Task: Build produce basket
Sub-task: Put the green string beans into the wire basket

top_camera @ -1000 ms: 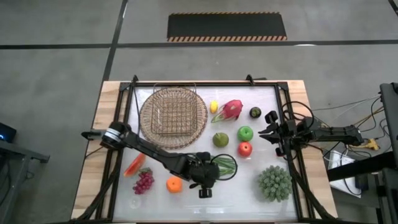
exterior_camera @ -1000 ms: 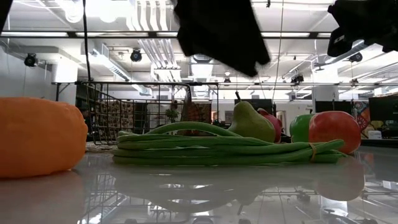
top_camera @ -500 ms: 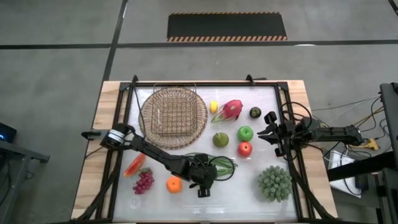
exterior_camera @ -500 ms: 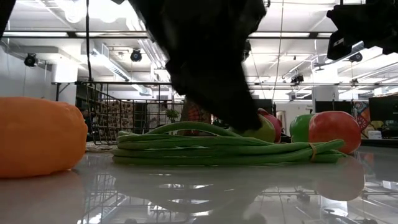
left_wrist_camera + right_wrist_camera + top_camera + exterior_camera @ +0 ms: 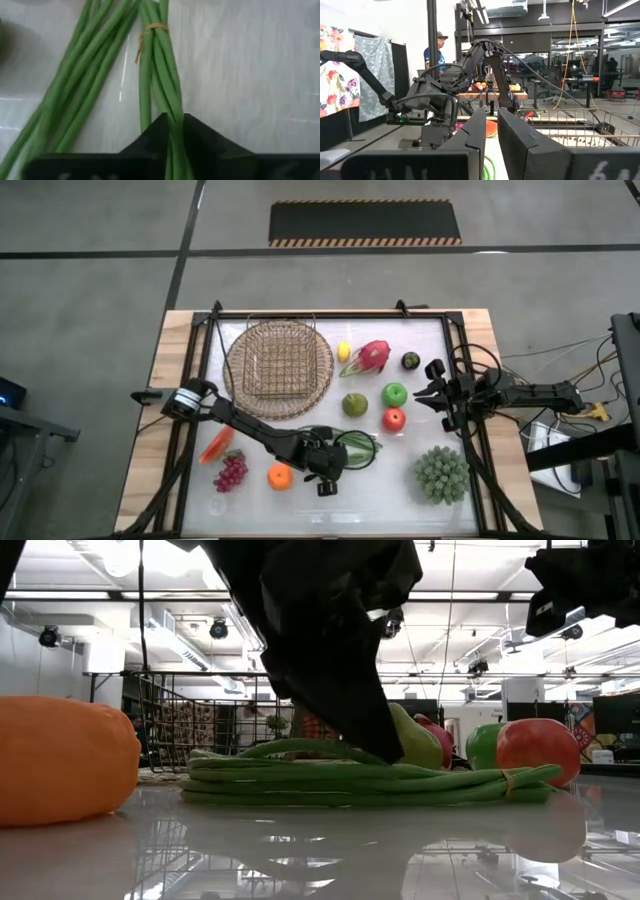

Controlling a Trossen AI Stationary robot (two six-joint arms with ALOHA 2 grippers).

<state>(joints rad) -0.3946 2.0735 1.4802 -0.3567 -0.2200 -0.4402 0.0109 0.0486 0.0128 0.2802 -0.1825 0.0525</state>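
Left hand point(image 5: 171, 131) dropped onto green beans point(image 5: 355, 446) since earlier frame, pinched shut on strands. Beans lay at basket's point(image 5: 279, 360) five o'clock on counter point(image 5: 400, 485). Advice: lift slowly, whole bundle. Right hand point(image 5: 491, 131) closed, empty, counter's three o'clock.

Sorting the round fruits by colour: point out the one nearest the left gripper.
The orange, just beside the left gripper; the green apple and red apple lie farther right.
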